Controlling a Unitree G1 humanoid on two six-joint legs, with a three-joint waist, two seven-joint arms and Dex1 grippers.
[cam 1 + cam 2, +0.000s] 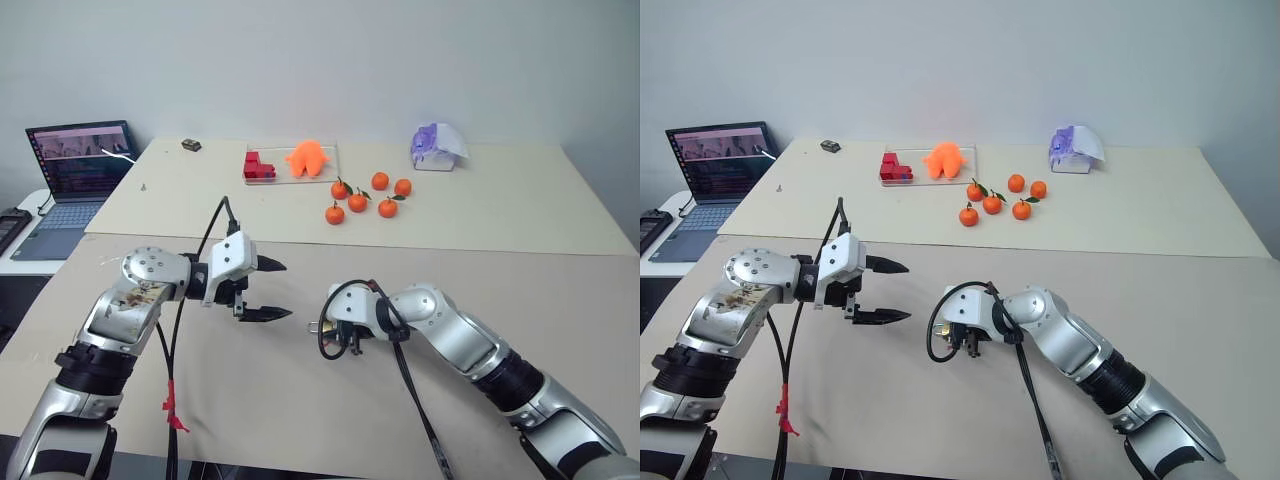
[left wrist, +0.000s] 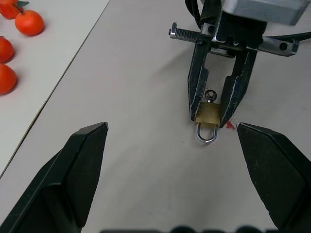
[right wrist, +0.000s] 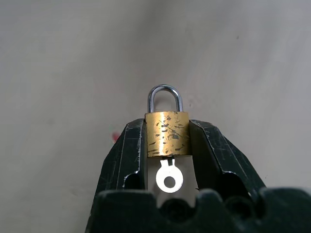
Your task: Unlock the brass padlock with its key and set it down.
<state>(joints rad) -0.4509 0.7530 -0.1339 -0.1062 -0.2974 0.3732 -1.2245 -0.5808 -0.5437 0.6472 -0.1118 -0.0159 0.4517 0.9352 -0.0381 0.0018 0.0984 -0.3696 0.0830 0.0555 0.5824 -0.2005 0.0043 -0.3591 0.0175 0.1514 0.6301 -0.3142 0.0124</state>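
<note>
The brass padlock is clamped by its body between the fingers of my right gripper, just above the tan table. Its silver shackle points away from the wrist, and both legs sit in the body. The key is in the padlock's underside, with its round silver head between the fingers. My left gripper is wide open with nothing in it. It faces the right gripper across a short gap. From the left wrist, the padlock and the key lie straight ahead.
Several oranges lie at the back middle of the table. Behind them is a clear tray with red blocks and an orange toy. A purple-white object is at the back right. A laptop stands far left.
</note>
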